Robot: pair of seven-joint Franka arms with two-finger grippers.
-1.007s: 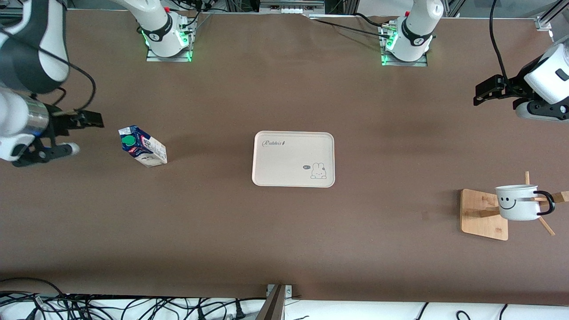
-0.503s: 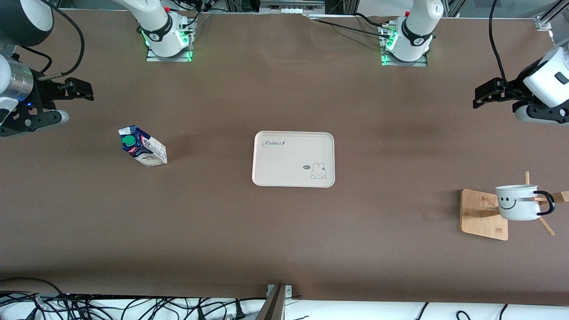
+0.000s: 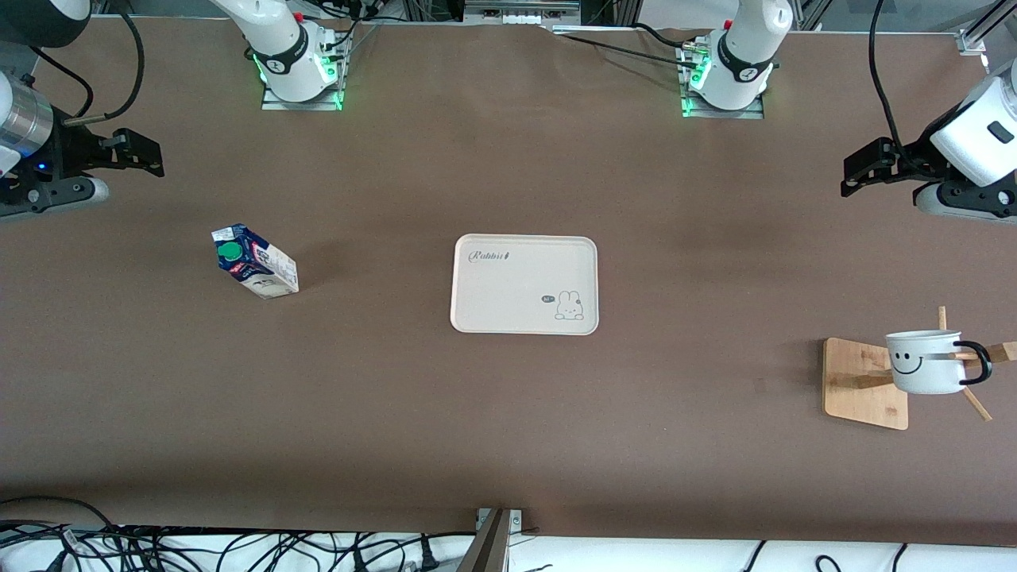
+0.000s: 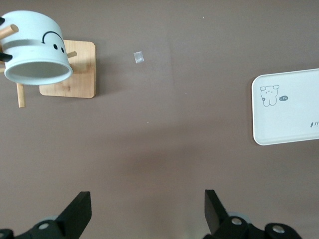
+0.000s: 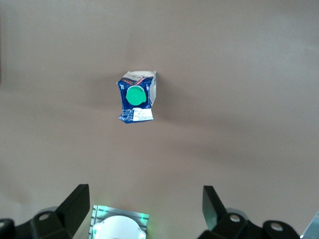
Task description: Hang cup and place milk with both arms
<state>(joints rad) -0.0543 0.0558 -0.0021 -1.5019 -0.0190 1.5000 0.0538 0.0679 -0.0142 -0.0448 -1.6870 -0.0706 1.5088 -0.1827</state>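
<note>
The right gripper [image 3: 151,155], jaws wide and empty, hangs over bare table toward its own end, well apart from the milk [image 3: 254,270]. The carton stands upright on the table, not on the tray [image 3: 524,238]. Of the 2 jobs, 1 looks done — the cup [image 3: 922,361] hangs on the rack [image 3: 862,385]. The left gripper [image 3: 854,171] waits wide open. The right arm should descend squarely, straddling the carton's flat sides below the cap — then close gently.

Brightness: even, moderate overhead light across the brown desk [image 3: 508,413].
Shadows: soft and faint; a dim smudge beside the milk [image 3: 256,263], and a darker band along the desk edge nearest the front camera.
Glare: none on the tray [image 3: 524,284]; green glow at both arm bases.
Focus: front view crisp; right wrist view paler, slightly soft.
</note>
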